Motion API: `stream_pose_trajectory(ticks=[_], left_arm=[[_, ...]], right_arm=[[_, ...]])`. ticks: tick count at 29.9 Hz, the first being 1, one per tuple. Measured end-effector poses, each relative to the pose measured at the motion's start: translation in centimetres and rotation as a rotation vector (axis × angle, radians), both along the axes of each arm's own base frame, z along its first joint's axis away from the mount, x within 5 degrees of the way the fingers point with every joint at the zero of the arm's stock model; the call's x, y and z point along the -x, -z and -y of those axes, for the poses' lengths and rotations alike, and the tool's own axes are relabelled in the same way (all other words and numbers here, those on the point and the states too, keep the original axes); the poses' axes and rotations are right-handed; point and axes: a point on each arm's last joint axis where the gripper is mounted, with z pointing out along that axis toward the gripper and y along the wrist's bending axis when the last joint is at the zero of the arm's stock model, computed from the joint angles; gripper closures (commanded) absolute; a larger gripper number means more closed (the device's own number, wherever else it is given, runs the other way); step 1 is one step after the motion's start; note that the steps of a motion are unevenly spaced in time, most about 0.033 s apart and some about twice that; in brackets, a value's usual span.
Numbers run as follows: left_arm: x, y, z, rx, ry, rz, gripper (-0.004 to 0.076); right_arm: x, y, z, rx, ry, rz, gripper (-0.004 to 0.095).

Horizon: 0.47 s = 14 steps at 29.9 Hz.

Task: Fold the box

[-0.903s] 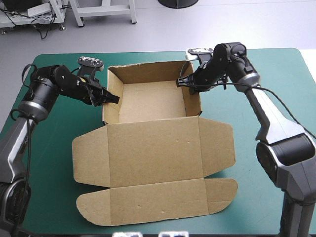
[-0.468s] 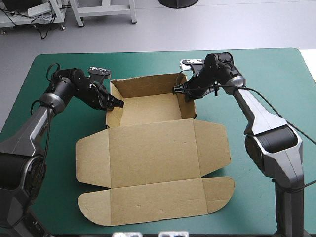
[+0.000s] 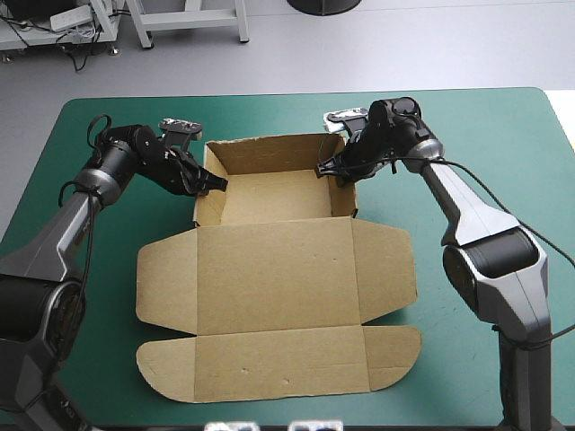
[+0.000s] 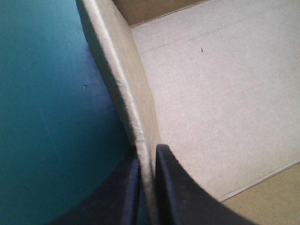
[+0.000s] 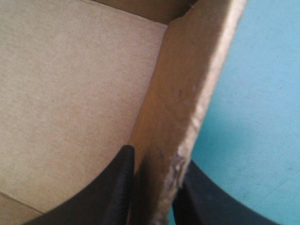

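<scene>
Left side: left gripper [image 3: 212, 183] is clamped on the box's left wall [image 4: 126, 98]. One black finger is inside the tray and one outside, with the board pinched thin between them. The grip sits on the wall's top edge, toward the near corner. Likely reason: it holds that wall upright so the fold doesn't spring back out.

Middle: the box [image 3: 278, 269] sits mid-table [image 3: 108, 117] on the teal-green cover. The tray part is toward the far edge, with its back and side walls raised. The lid [image 3: 278, 337] lies flat toward the near edge, its rounded flaps spread out and touching the cover. The lid looks untouched; I judge the tray-forming step is the one in hand.

Right side: right gripper [image 3: 329, 170] is partly open around the right wall [image 5: 178, 108], with fingers on either side of the doubled board, whose top edge is a bit crushed. The mirrored grippers probably square the tray and seat the tucked walls. Risk: if either one moves away early, a wall may splay outward.
</scene>
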Motion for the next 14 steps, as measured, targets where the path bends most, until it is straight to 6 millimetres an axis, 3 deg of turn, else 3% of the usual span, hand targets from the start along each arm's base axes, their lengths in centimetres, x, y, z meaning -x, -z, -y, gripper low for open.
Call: stream_pose_trajectory(ticks=[3,6,14], left_arm=[[-0.1,0.1,0.0,0.002,0.002,-0.002,0.0364],[-0.2,0.5,0.2,0.021,-0.001,-0.023,0.0222],[-0.1,0.5,0.7,0.078,-0.009,-0.039,0.0196]], right_arm=[[-0.1,0.3,0.0,0.012,-0.007,0.005,0.0434],[-0.2,0.4,0.1,0.025,-0.011,0.011,0.043],[-0.5,-1.0,0.1,0.03,-0.024,0.053,0.0431]])
